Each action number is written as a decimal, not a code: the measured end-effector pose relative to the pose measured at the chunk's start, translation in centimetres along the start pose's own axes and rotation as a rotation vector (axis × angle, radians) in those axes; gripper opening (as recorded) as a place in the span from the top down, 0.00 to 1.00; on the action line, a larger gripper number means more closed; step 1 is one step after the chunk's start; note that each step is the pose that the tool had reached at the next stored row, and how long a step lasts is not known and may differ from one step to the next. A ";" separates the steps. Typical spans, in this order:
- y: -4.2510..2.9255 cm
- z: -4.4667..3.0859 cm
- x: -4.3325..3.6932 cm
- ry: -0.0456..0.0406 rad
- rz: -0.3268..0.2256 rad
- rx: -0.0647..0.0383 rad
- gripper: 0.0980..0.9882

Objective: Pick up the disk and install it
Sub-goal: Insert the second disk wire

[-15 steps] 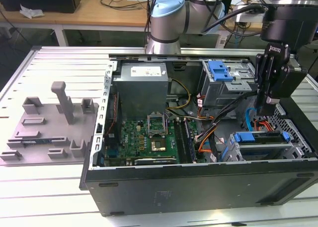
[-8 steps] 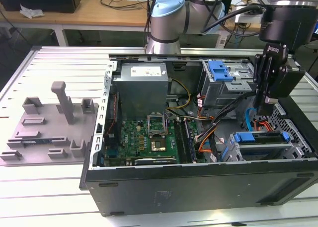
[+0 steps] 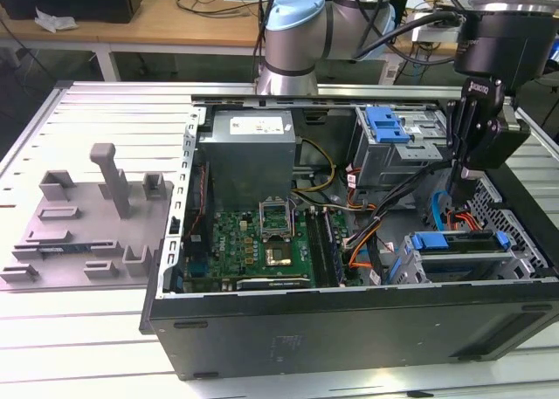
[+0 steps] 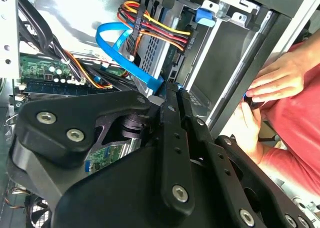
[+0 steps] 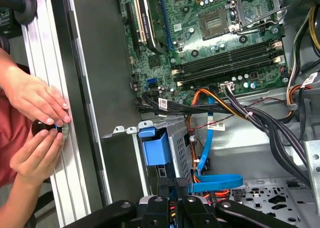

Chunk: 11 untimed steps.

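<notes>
The disk (image 3: pixel 458 252) is lying flat in the bay at the case's (image 3: pixel 349 325) near corner on the exterior view's right, long axis running along the front wall. The gripper (image 3: pixel 460 189) is hanging just above and behind it, fingers nearly together and most likely holding something thin.

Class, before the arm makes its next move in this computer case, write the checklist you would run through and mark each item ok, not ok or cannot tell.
1. Case open, inside reachable: ok.
2. Disk found: ok, it lies in the drive cage at the exterior view's right.
3. Disk fully seated: cannot tell.
4. Gripper placed at the cage: ok, just above it.
5. Cables clear: not ok, a blue cable loops right beside the gripper.
6. People clear: not ok, a person's hands rest on the table rail beside the case.
</notes>
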<state>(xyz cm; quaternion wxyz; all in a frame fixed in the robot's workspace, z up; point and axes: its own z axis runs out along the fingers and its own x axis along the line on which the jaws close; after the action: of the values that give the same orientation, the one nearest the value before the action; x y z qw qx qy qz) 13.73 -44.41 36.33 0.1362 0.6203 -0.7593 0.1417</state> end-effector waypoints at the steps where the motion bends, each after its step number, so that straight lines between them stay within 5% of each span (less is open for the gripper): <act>1: 0.00 0.00 0.00 0.0000 0.000 0.000 0.93; 3: 0.00 0.01 0.00 -0.0001 0.000 0.000 0.93; 4: -0.08 0.15 0.32 -0.0075 0.000 -0.001 0.93; 5: -0.19 0.39 0.89 -0.0224 -0.001 -0.004 0.93; 6: -0.28 0.59 1.35 -0.0522 -0.001 -0.006 0.93; 7: -0.32 0.66 1.54 -0.0713 -0.001 -0.007 0.93; 11: -0.41 0.86 1.98 -0.1181 0.000 -0.003 0.93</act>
<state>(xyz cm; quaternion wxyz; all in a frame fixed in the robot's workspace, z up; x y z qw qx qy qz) 13.73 -46.60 36.32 0.0920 0.6275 -0.7662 0.1037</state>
